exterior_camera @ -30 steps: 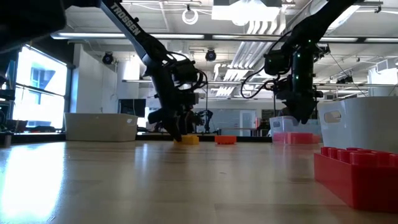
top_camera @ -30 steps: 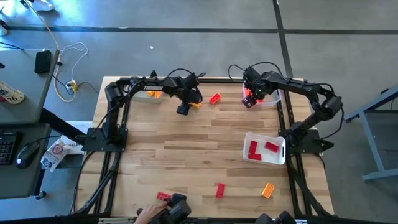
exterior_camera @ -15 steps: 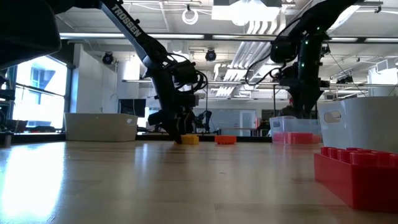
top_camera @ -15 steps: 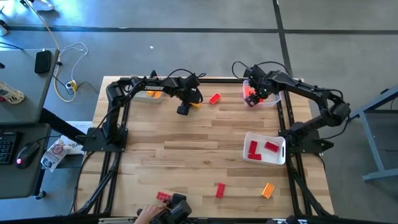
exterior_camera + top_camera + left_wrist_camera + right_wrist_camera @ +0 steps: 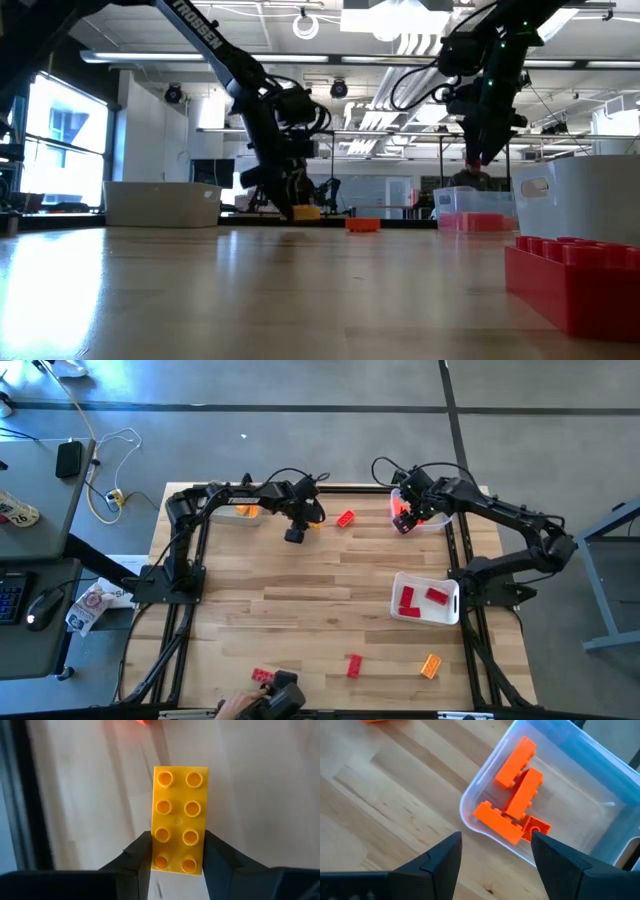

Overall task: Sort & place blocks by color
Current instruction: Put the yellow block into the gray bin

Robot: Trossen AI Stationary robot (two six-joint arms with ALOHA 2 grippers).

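A yellow block (image 5: 179, 819), two studs wide and four long, sits pinched between the left gripper's (image 5: 177, 857) two dark fingers, which press its long sides near one end. Only the left wrist view shows this grip plainly. In the high view the left gripper (image 5: 297, 530) is at about 11 o'clock on the wooden table (image 5: 300, 600), with just a sliver of yellow beside it. The low view shows that block (image 5: 306, 212) raised slightly off the tabletop under the left gripper (image 5: 290, 205).

An orange-red block (image 5: 346, 518) lies just beyond, toward 12 o'clock. The right gripper (image 5: 404, 520) hangs at about 1 o'clock over a clear tray (image 5: 435, 520), its fingers spread apart and empty. The right wrist view alone reveals what is in that tray (image 5: 600, 780): four orange blocks (image 5: 517, 802) piled together, some tilted.

A white tray (image 5: 452, 600) at 4 o'clock holds three red blocks (image 5: 420, 598). Near 6 o'clock lie a red block (image 5: 353, 665), an orange block (image 5: 431, 666) and another red one (image 5: 263, 676), the last beside a person's hand (image 5: 238, 707) at the table edge. A third tray (image 5: 225, 518) at 10 o'clock holds two yellow-orange blocks (image 5: 246, 512). The low view shows a large red block (image 5: 575, 285) close to the camera
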